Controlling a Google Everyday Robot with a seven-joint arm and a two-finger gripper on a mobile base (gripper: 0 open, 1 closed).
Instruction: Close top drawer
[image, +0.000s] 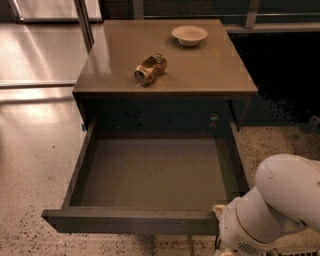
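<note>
The drawer (130, 221) is pulled far out of the cabinet, with its plain grey inside (155, 172) open to view and nothing in it. Its flat dark front runs along the bottom of the view. My white arm (272, 210) sits at the bottom right, close against the right end of the drawer front. The gripper is just in view, at the bottom edge of the picture at the end of this arm.
On the brown cabinet top (215, 75) lie a crushed gold can (150, 68) on its side and a small cream bowl (189, 35) at the back. Shiny floor lies to the left, speckled floor to the right, and a dark area at the back right.
</note>
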